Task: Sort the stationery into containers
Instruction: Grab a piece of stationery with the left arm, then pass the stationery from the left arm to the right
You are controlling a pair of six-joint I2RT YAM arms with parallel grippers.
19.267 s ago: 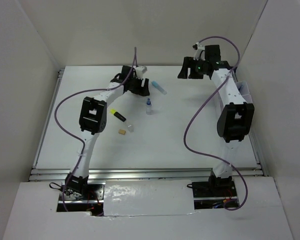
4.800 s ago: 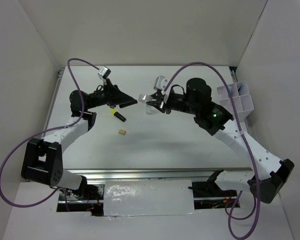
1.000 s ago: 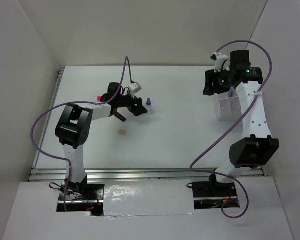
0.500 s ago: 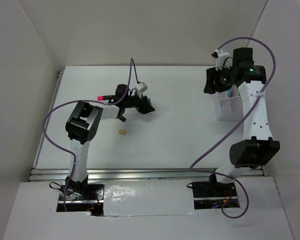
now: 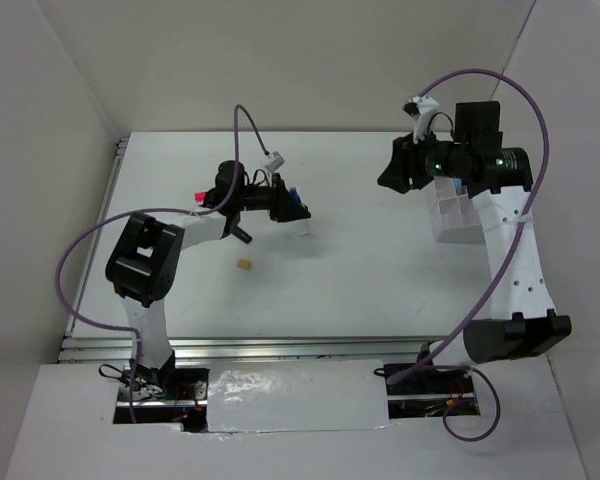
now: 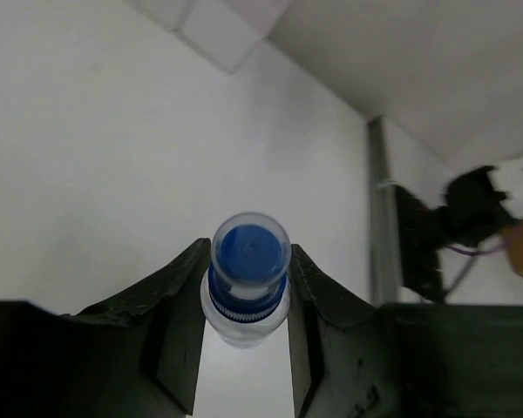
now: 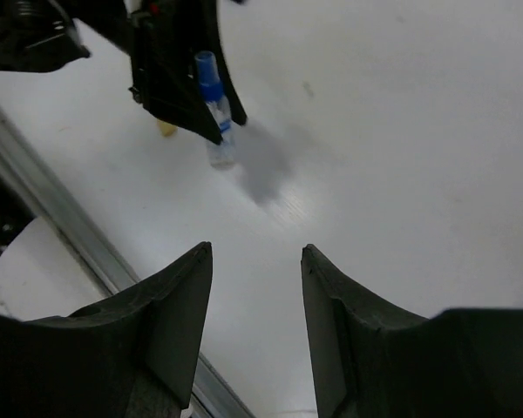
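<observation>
the tiny blue-capped bottle [image 6: 247,283] sits between the fingers of the left gripper [image 6: 247,251], a little left of the middle of the table [image 5: 360,290] and toward the far side. from the left wrist view i see both fingers pressed against its sides just under the cap, so the jaws stand narrow and clamped on it. the right wrist view shows it nearly upright, cap up, with its clear base hanging well clear of the table surface. the tan eraser block [image 5: 243,264] lies just nearer and left of it, apart from the gripper. the pink highlighter [image 5: 198,194] pokes out on the far left, behind the left arm. the organiser tray [image 5: 450,228] stands at the far right edge of the table, well apart from the bottle. the right gripper [image 7: 255,254] hangs in the air just left of the tray, its jaws moderately spread with nothing between them.
</observation>
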